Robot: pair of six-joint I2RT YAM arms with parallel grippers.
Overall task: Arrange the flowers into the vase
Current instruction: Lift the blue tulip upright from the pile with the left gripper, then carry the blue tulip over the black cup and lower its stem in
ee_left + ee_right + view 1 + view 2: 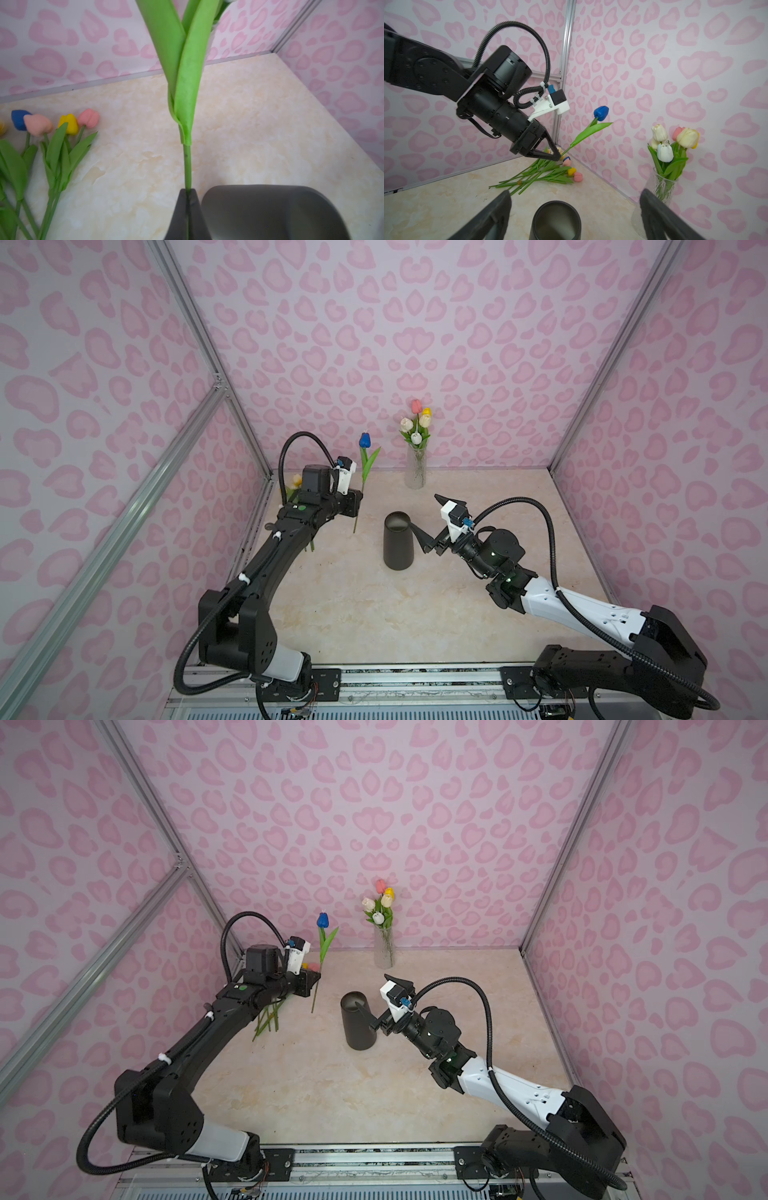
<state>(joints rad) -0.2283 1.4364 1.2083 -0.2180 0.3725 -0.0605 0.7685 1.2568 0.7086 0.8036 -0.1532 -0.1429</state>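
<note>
Blue tulip [601, 113] in closed L gripper [558, 158]

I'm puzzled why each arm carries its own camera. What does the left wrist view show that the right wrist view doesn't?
Only the left wrist view: a close look at the leaf wrapping the held tulip's stem, just past the shut left tool. Only the right wrist view: that tulip's blue head, the glass vase holding other tulips, the right tool's open fingers. Both: the held stem, the loose tulips lying on the table, probably the black cup.
</note>
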